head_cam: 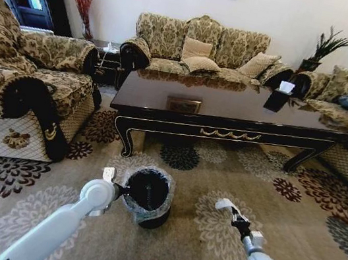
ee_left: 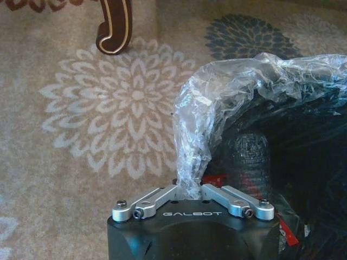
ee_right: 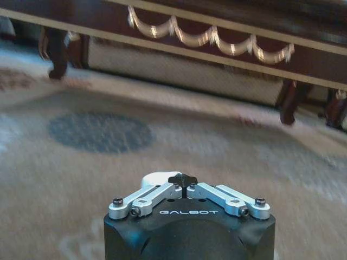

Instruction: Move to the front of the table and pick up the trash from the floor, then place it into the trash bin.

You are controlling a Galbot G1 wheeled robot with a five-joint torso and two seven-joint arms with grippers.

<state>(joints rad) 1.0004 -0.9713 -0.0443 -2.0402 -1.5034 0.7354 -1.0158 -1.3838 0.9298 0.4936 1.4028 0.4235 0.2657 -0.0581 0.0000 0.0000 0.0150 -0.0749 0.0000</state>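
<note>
Robot is standing before the table [head_cam: 231,109]. Left gripper [ee_left: 192,190] is hovering at the trash bin [head_cam: 147,197] rim, fingers pressed together, nipping the liner bag [ee_left: 217,103]. Something red is lying inside the bin; likely the deposit step. Right gripper [ee_right: 184,181] is pinching 1 small white bit [ee_right: 182,178] above the carpet [head_cam: 319,221]; next it needs carrying over the bin mouth.

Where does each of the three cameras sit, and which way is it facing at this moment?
Head view: on the robot's head, looking forward and down at the table, trash bin and carpet; both arms show, left gripper at the bin's rim, right gripper over carpet.
Left wrist view: on the left wrist, facing the bin's bag; its own gripper pinches the bag.
Right wrist view: on the right wrist, facing the table's apron; its own gripper shows.
Shared: table, carpet.
</note>
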